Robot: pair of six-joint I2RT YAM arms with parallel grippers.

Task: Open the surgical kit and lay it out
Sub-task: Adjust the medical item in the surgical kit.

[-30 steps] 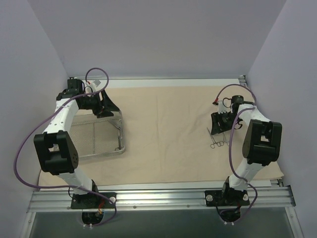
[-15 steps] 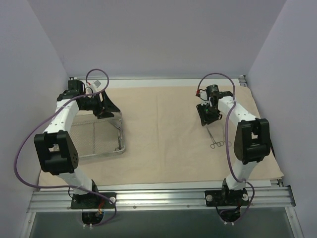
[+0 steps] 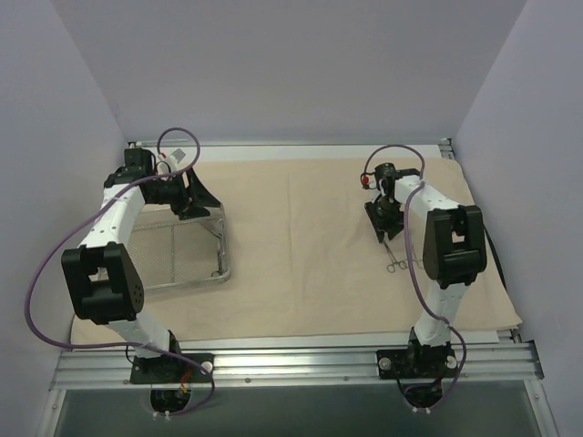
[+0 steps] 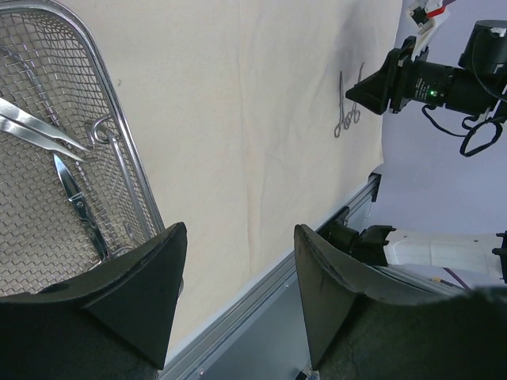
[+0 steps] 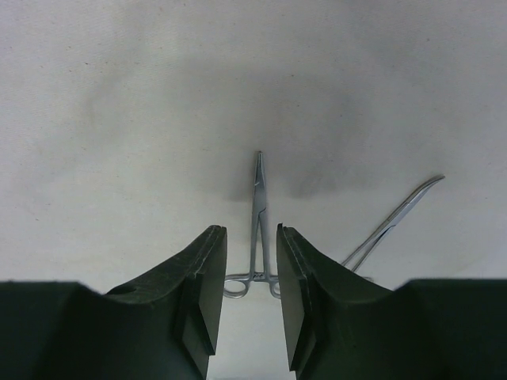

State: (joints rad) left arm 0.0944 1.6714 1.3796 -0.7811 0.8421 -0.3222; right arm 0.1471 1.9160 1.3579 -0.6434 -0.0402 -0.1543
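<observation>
Two thin steel tools lie right under the right claw (image 5: 247,236), which has its jaws pulled in to a narrow gap with nothing pinched between them. The straight clamp (image 5: 257,198) is flat on the cloth (image 5: 119,103), tip pointing away and rings lined up with that gap. A curved one (image 5: 396,215) lies just beside it on the right, with its ring end hidden behind the finger.

My take: these are light, stiff and slick, and they sit so flat that pads would skate off the shaft. Best bet is the ring end or the hinge, where there's a bit of bulk. The cloth is soft and could bunch into the pinch, and the curved neighbour is close enough to get nudged.

Left claw (image 4: 239,233) hangs wide and empty by the tray (image 3: 224,246), well apart from all that. Scissors (image 4: 78,198) and a pointed tool (image 4: 36,125) lie on the mesh, so there's more to lay out. I'd guess the tray wall and its handle would crowd a grab there.
</observation>
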